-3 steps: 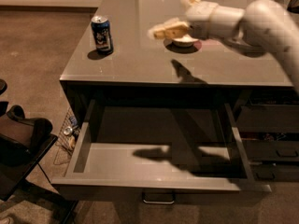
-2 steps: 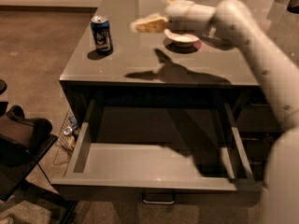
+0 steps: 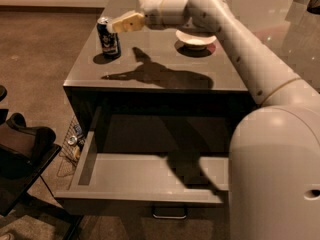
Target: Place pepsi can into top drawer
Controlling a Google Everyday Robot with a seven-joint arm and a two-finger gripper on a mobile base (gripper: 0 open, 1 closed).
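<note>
- Since a second ago my arm has swung left across the cabinet top (image 3: pixel 220 71), from over the white bowl (image 3: pixel 196 38) to the pepsi can (image 3: pixel 108 38); the can itself has not shifted.
- My gripper (image 3: pixel 115 26) now sits at the can's silver rim, on its right side. I cannot tell whether it touches, but it is wide open.
- From the gripper's tip the can lies left and slightly lower. It stands upright, long axis vertical, near the top's left edge.
- Below, the top drawer (image 3: pixel 135 196) is pulled open.
- I see a red-white logo on blue; no lettering is readable.
</note>
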